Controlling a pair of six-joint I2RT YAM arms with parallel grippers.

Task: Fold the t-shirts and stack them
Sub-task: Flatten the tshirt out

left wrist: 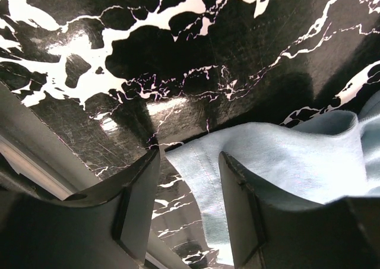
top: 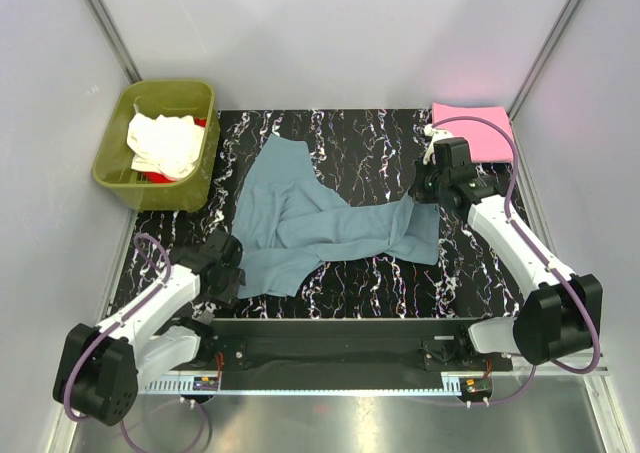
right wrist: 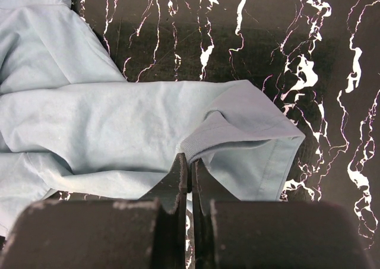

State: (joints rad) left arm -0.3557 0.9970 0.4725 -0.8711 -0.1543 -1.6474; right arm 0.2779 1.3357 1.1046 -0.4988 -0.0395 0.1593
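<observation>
The shirt (top: pixel 330 223) is spread across the middle of the table (top: pixel 400 278), its long axis running left to right. Its right end is pinched in the closed right gripper (right wrist: pixel 190 159). Its near-left corner is straddled, not yet clamped, by the parted left gripper (left wrist: pixel 189 156).

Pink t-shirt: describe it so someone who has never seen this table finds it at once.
Start at the black marbled table and go to its far right corner, across from the olive tub. The pink t-shirt lies there, folded flat into a neat square. It is the only bright pink cloth and the only folded one; the blue-grey t-shirt sprawls mid-table.
</observation>
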